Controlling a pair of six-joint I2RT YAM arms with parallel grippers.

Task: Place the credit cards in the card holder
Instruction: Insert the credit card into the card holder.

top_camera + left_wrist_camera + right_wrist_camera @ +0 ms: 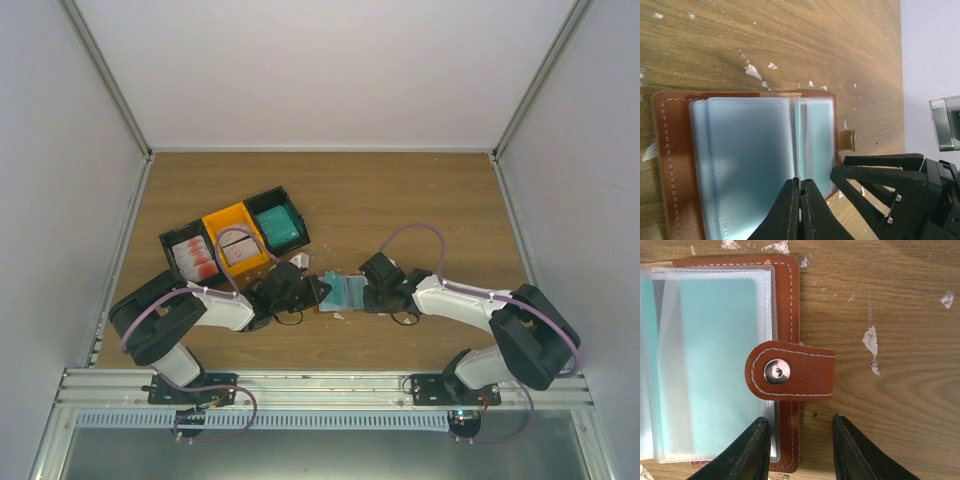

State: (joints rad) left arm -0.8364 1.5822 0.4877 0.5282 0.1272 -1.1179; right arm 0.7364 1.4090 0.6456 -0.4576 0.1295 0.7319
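Observation:
The reddish-brown card holder (345,293) lies open on the table between my two grippers, its clear sleeves showing teal cards (715,365) inside. My left gripper (800,182) is shut on a thin sheet seen edge-on, which looks like one of the holder's clear sleeves, held upright over the spine of the holder (670,165). My right gripper (800,440) is open, low over the right cover of the holder (789,300). One finger is over the sleeves and the other over bare wood, just below the closing tab (805,372). In the top view the left gripper (315,292) and right gripper (372,295) flank the holder.
Three bins stand behind the left arm. A black one (192,257) holds white cards with red marks, an orange one (237,243) holds whitish-grey cards, and a black one (277,225) holds teal cards. Tiny white scraps (754,71) dot the wood. Walls enclose the table.

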